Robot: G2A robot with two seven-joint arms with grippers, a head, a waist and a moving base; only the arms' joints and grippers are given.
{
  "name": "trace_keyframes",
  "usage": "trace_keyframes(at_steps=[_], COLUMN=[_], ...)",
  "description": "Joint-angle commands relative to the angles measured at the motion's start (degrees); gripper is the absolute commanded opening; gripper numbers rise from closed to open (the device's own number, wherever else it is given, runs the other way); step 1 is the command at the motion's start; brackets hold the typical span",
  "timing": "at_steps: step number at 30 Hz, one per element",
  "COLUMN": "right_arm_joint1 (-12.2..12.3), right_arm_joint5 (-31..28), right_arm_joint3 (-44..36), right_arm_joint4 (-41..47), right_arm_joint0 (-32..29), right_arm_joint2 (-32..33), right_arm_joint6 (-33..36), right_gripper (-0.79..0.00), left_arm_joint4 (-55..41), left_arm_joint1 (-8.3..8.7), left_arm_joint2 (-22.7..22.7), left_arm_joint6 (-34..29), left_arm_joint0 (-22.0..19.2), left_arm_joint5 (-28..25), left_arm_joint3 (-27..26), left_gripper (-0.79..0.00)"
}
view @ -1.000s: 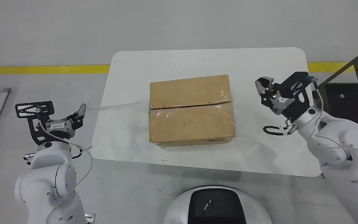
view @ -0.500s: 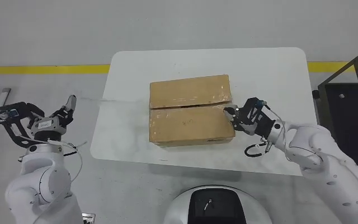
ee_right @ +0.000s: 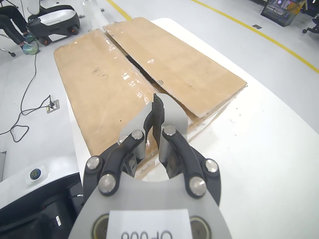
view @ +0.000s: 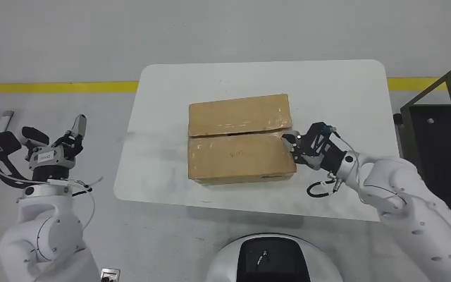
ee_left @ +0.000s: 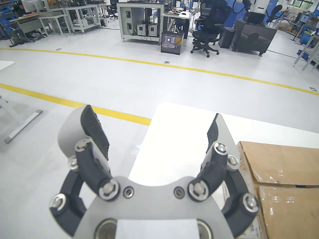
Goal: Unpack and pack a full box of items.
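Observation:
A brown cardboard box [view: 239, 137] lies in the middle of the white table [view: 338, 92], its two top flaps down with a narrow dark seam between them. My right gripper [view: 292, 144] is shut at the box's right end. In the right wrist view its closed fingertips [ee_right: 155, 100] sit right at the seam, over the edge of the nearer flap of the box [ee_right: 104, 88]. My left gripper [view: 56, 134] hangs open beyond the table's left edge. The left wrist view shows the left gripper [ee_left: 154, 130] holding nothing, with the box [ee_left: 281, 162] farther off.
A yellow line [view: 70, 87] runs across the floor behind the table. A dark rack [view: 430, 127] stands just past the table's right edge. Bare tabletop [ee_right: 261, 138] surrounds the box. A wheeled robot base [ee_right: 52, 23] and a cable lie on the floor.
My right gripper came down from above the table's right side to the box's right end. My left gripper swung farther left, away from the table.

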Motion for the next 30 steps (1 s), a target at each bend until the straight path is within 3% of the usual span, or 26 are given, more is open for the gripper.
trace_keyframes(at_steps=[1, 6, 14, 21, 30], right_arm_joint1=[0.1, 0.5, 1.2, 1.6, 1.9], right_arm_joint5=[0.6, 1.6, 3.5, 5.0, 5.0], right_arm_joint3=[-0.8, -2.9, -3.6, -3.1, -3.5], right_arm_joint4=[0.2, -0.6, -3.5, -4.0, -4.3], right_arm_joint0=[-0.4, -2.0, -4.7, -7.3, -11.3], right_arm_joint2=[0.9, 4.7, 11.7, 16.4, 20.0], right_arm_joint6=[-0.5, -1.6, -2.9, -3.4, -4.2], right_gripper=[-0.785, -0.785, -0.785, -0.785, -0.785], left_arm_joint4=[0.8, 0.8, -1.1, 5.2, 18.7], left_arm_joint1=[0.21, 0.54, 0.05, -0.59, -0.9], left_arm_joint2=[0.6, 6.0, 25.3, 40.3, 49.5], left_arm_joint6=[-0.5, -1.7, -3.3, -7.9, -9.2], left_arm_joint0=[0.0, -1.3, -7.0, -12.3, -16.3], left_arm_joint5=[-1.3, -4.5, -7.7, -11.2, -15.2], left_arm_joint3=[-0.5, -1.2, 1.7, 7.3, 13.7], left_gripper=[0.0, 0.0, 0.0, 0.0, 0.0])
